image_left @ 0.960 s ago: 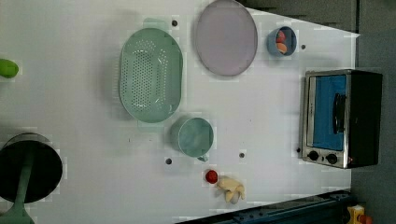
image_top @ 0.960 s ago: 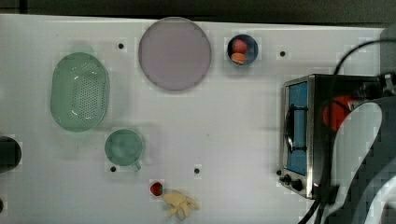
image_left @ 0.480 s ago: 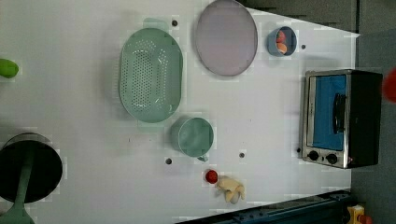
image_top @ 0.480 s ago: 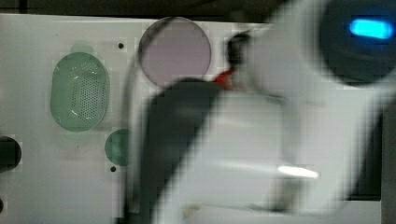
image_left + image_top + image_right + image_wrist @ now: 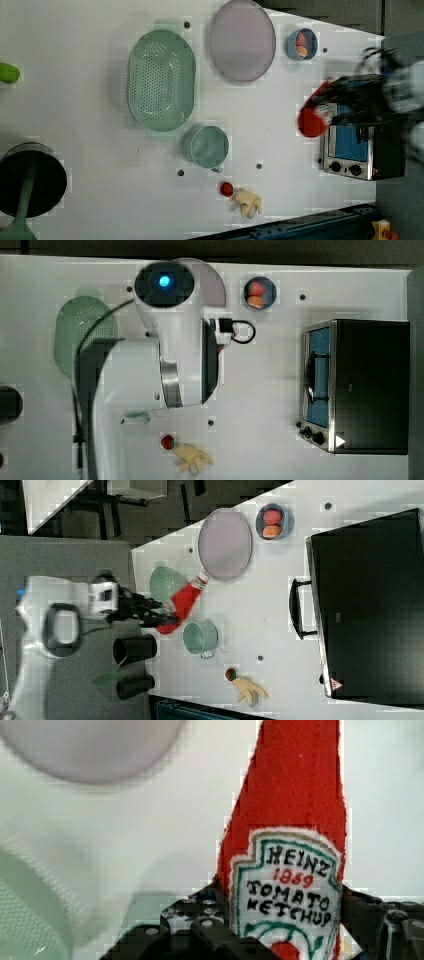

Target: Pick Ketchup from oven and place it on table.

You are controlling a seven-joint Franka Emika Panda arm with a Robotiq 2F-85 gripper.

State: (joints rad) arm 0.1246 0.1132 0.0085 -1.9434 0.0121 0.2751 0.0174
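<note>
**Ketchup held in the claw, above the worktop**

The claw [image 5: 159, 616] is clenched on the Ketchup [image 5: 181, 606], gripping its lower body while the white cap points away from the arm toward the lilac plate [image 5: 225, 544]. In the wrist view the Ketchup [image 5: 290, 870] stands between the dark finger blocks, its white label (green-edged, with black and red lettering) facing the camera, and the blurred plate [image 5: 95, 745] lies beyond it.

In the right view the bottle hangs tilted over the white worktop [image 5: 270, 625], between the green colander [image 5: 165, 582] and the green mug [image 5: 200, 637], with its cap just at the plate's edge. In the left view the Ketchup [image 5: 312, 120] appears as a blurred red shape in front of the oven [image 5: 362, 150], with the claw [image 5: 332, 107] beside it.

The oven [image 5: 357, 385] stands at the top view's right, its blue-tinted door shut and its black knobs at one end. The white arm [image 5: 170, 340] covers the middle of the worktop [image 5: 270, 390] in the top view. A small blue bowl [image 5: 259, 293] with red and orange fruit sits near the far edge. A strawberry [image 5: 167, 441] lies touching or just beside a pale yellow banana bunch [image 5: 192, 459] near the front edge.
</note>
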